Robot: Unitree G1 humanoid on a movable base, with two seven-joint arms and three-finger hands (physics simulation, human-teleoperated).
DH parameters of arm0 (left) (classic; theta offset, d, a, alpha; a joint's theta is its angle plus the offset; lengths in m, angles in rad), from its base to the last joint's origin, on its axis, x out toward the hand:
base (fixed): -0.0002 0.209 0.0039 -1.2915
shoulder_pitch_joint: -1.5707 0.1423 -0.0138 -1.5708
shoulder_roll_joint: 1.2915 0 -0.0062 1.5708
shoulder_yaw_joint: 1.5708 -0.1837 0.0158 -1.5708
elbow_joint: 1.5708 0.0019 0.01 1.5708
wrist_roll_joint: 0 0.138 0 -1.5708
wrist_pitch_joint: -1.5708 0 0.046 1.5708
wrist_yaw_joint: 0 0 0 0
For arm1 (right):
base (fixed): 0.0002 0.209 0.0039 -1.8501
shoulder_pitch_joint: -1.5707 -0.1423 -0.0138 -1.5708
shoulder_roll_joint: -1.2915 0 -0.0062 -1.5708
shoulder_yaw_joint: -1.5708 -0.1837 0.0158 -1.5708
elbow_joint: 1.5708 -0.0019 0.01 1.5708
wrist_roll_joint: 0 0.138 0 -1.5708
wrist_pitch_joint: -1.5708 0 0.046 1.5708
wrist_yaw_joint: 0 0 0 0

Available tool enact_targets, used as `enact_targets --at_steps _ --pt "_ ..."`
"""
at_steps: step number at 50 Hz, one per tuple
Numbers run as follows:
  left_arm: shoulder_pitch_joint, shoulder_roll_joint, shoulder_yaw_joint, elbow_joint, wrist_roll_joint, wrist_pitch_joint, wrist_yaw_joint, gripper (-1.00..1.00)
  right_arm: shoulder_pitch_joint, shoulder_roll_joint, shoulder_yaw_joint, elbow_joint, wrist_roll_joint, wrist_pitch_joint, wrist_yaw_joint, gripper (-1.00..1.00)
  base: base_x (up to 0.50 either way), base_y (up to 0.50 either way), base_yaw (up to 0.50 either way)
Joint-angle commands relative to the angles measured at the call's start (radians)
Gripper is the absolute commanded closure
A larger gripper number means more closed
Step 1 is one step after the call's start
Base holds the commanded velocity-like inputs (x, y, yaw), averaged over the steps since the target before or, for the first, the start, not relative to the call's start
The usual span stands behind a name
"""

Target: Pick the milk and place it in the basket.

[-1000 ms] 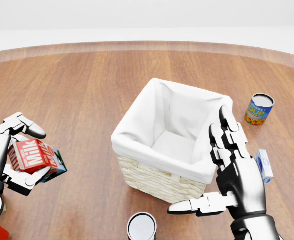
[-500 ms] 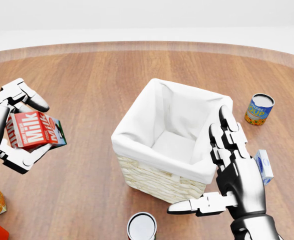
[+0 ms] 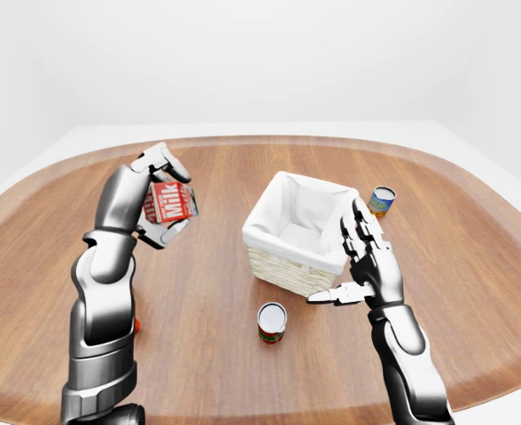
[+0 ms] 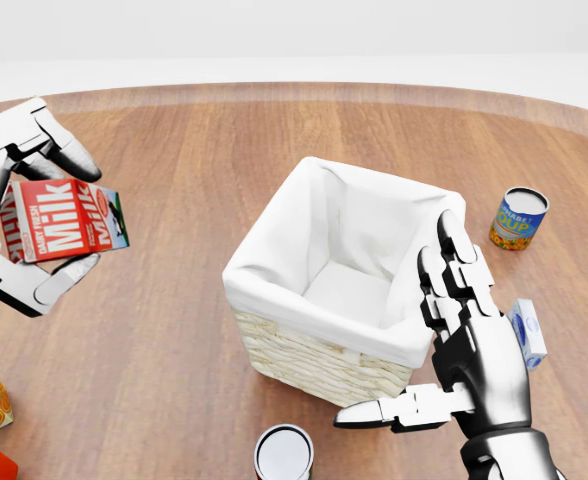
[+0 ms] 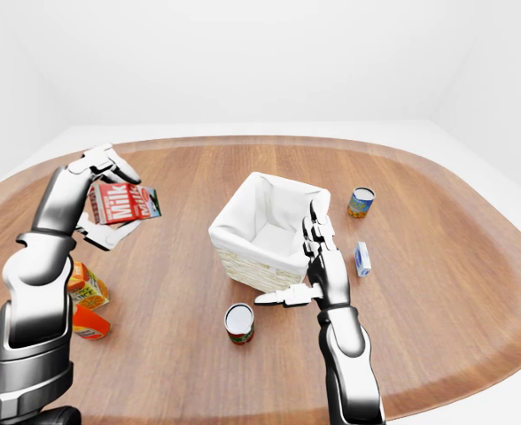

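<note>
Up at the left of the head view, the left hand (image 4: 24, 215) has its fingers closed round the milk (image 4: 62, 219), pinching the red carton top and bottom and carrying it on its side, clear of the table (image 4: 194, 160). The basket (image 4: 336, 285) stands well to the right, its white lining open and nothing visible inside. The right hand (image 4: 464, 345) is spread flat, thumb out, just beside the basket's near right corner, holding nothing. To do the carry well, I judge the carton should travel rightward high enough to pass the near-left rim, stop over the middle of the lining, then be lowered before the fingers part. The soup can (image 4: 519, 218) and near can (image 4: 284, 455) lie off that path.
</note>
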Motion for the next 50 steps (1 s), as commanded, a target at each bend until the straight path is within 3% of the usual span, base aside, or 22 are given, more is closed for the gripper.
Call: enact_targets --at_steps 1,11,24,37,50 --pt "-0.070 0.006 -0.004 -0.097 -0.047 0.000 -0.007 1.00 0.009 0.001 0.005 0.019 -0.004 0.000 0.003 -1.00 0.00 0.00 0.00" --pt "-0.126 -0.005 -0.033 -0.118 -0.058 0.000 -0.014 1.00 0.009 0.002 0.007 0.020 -0.005 0.000 0.003 -1.00 0.00 0.00 0.00" --pt "-0.182 -0.025 -0.063 -0.015 -0.080 0.000 0.021 1.00 0.007 0.002 0.004 0.033 -0.002 0.000 0.006 -1.00 0.00 0.00 0.00" --pt "-0.313 -0.021 -0.081 0.004 -0.144 0.000 0.037 1.00 0.008 0.002 0.010 0.048 -0.007 0.000 0.007 -1.00 0.00 0.00 0.00" --pt "-0.405 -0.065 -0.126 0.105 -0.120 0.000 0.042 1.00 0.007 0.001 0.002 0.029 0.001 0.000 0.008 -1.00 0.00 0.00 0.00"
